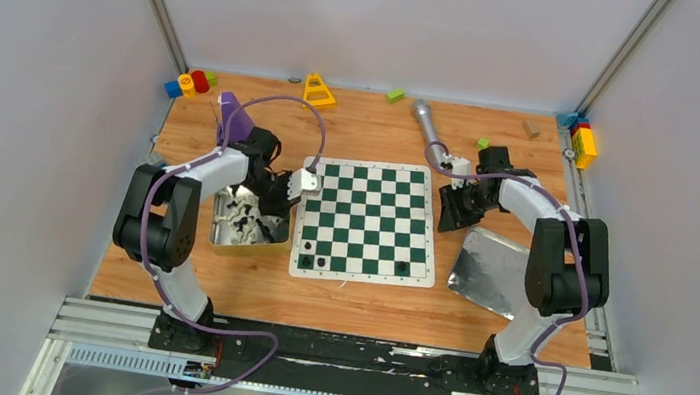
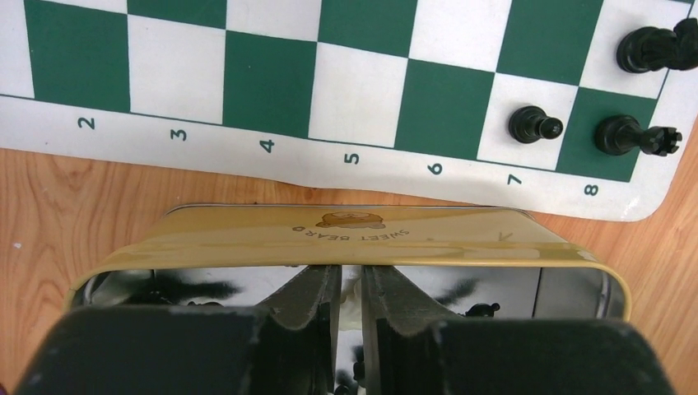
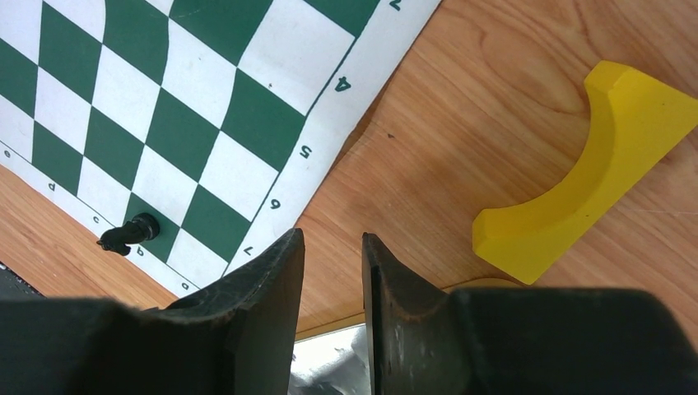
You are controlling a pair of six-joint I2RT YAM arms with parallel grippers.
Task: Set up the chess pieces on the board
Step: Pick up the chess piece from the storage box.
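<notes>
The green and white board (image 1: 369, 215) lies flat in the middle of the table. Three black chess pieces (image 1: 311, 253) stand at its near left corner and one (image 1: 402, 265) on the near edge. In the left wrist view they are a pawn (image 2: 535, 125), a rook and a knight (image 2: 658, 48). My left gripper (image 1: 264, 212) (image 2: 350, 276) reaches down into the yellow tin (image 2: 370, 239), shut on a cream chess piece (image 2: 352, 296). My right gripper (image 1: 453, 210) (image 3: 333, 239) hangs open and empty beside the board's right edge, a black piece (image 3: 130, 233) standing nearby.
The tin (image 1: 220, 240) holds several loose pieces. Its shiny lid (image 1: 494, 266) (image 3: 346, 354) lies under the right arm. A yellow arch block (image 3: 576, 164) rests on the wood close to the right gripper. A grey microphone (image 1: 426, 121), a purple object (image 1: 233, 118) and coloured blocks (image 1: 189, 82) sit at the back.
</notes>
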